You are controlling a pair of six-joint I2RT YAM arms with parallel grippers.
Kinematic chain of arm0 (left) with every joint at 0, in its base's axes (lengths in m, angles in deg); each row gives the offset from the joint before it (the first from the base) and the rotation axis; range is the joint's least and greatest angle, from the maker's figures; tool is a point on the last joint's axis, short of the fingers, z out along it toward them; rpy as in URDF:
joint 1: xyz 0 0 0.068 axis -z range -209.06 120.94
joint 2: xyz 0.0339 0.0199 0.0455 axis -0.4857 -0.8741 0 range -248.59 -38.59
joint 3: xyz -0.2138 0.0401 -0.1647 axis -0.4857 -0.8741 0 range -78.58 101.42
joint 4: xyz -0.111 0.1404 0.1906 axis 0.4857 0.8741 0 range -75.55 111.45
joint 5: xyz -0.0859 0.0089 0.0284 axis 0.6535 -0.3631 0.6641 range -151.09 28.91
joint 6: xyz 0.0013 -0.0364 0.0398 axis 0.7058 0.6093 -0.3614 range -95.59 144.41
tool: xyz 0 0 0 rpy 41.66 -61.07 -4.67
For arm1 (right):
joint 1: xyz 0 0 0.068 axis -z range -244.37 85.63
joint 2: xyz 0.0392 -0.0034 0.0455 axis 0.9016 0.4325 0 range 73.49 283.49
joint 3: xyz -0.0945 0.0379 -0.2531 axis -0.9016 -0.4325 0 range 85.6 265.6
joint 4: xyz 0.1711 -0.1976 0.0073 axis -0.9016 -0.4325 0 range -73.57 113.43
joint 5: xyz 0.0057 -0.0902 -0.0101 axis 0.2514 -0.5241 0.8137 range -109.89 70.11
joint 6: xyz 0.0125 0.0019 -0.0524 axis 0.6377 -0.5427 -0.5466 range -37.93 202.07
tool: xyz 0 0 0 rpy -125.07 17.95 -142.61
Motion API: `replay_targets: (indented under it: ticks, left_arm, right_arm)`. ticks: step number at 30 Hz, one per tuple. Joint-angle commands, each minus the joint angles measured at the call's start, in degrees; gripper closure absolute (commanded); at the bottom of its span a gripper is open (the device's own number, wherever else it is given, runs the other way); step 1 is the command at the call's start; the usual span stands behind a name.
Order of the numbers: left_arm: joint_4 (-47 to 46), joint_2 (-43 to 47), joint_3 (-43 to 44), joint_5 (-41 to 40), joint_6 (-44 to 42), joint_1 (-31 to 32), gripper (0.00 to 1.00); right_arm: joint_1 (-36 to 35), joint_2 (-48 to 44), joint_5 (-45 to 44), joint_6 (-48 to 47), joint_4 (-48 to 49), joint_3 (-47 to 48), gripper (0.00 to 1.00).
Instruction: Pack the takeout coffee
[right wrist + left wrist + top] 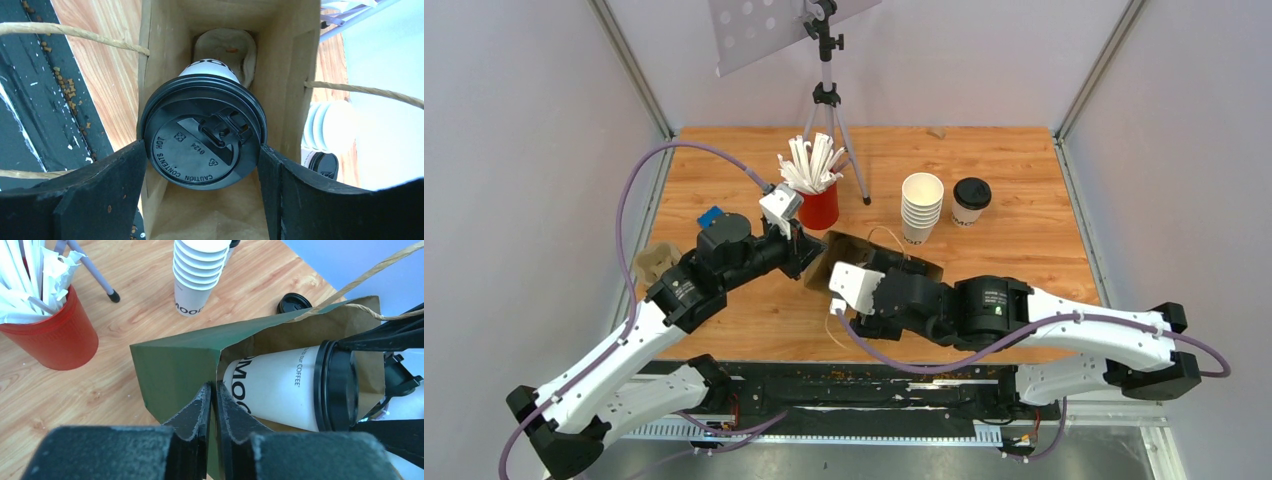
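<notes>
Takeout coffee (280,390), a tapered white paper cup with round glossy black plastic lid, lies sideways inside creased brown paper bag (300,330). Right end effector (200,152) spread wide, clamping lid rim. Left end effector (213,386) nearly closed, pinching bag wall.

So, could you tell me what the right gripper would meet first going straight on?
The right gripper points into the paper bag, gripping the lidded coffee cup. The cup's base would probably press the pulp cup holder at the bag's bottom first; depth is unclear.
</notes>
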Motion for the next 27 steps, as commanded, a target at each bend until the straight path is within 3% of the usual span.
replay_targets:
  ticks: [1, 5, 13, 20, 27]
  left_arm:
    - [-2.4, 2.0, 0.0, 2.1, -1.9, -0.1, 0.80]
    - [7.4, 2.2, 3.2, 2.4, -2.7, -0.1, 0.62]
    - [24.4, 2.2, 7.6, -0.9, -1.1, -0.1, 0.43]
    - [23.2, 5.1, 4.3, 2.6, 0.0, -0.1, 0.34]
    - [19.1, 3.2, 3.3, 1.6, -1.7, -0.1, 0.34]
  right_arm:
    - [-2.0, -0.4, -3.9, -1.6, 2.0, -1.5, 0.34]
    - [-3.5, -1.1, -3.2, -0.8, 3.7, -3.9, 0.35]
    - [-6.8, -0.1, -6.5, 2.2, 1.1, -5.1, 0.35]
    - [-7.6, 1.8, -8.5, 1.4, 1.8, -5.3, 0.35]
    - [-7.6, 3.1, -9.5, -0.2, 1.9, -3.8, 0.34]
